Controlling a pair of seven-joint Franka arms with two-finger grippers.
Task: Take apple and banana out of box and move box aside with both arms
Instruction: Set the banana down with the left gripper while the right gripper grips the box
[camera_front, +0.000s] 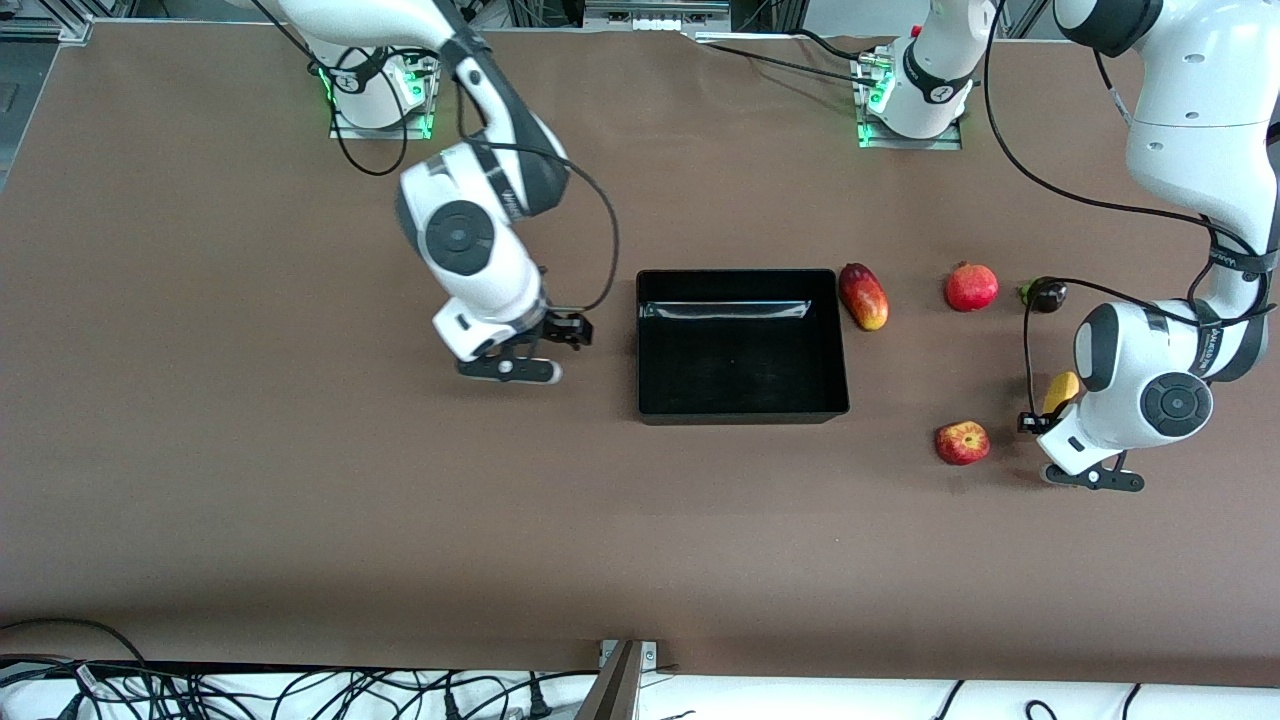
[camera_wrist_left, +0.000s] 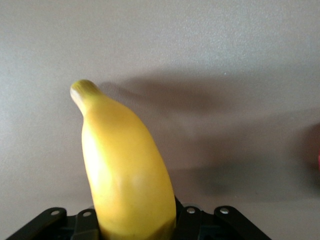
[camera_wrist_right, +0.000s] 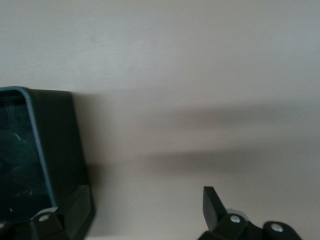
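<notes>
The black tray (camera_front: 742, 345) sits mid-table. The red apple (camera_front: 962, 442) lies nearer the front camera, toward the left arm's end. My left gripper (camera_front: 1045, 412) is shut on the yellow banana (camera_front: 1062, 390) beside the apple. In the left wrist view the banana (camera_wrist_left: 125, 165) stands out from between the fingers of the left gripper (camera_wrist_left: 132, 227). My right gripper (camera_front: 572, 331) is open and empty beside the tray wall at the right arm's end. In the right wrist view the right gripper (camera_wrist_right: 145, 212) has one finger by the tray's corner (camera_wrist_right: 55, 150).
A red-yellow mango (camera_front: 863, 296) lies against the tray's wall toward the left arm's end. A pomegranate (camera_front: 971, 287) and a small dark fruit (camera_front: 1046, 295) lie farther along. The brown table (camera_front: 300, 480) reaches to the front edge.
</notes>
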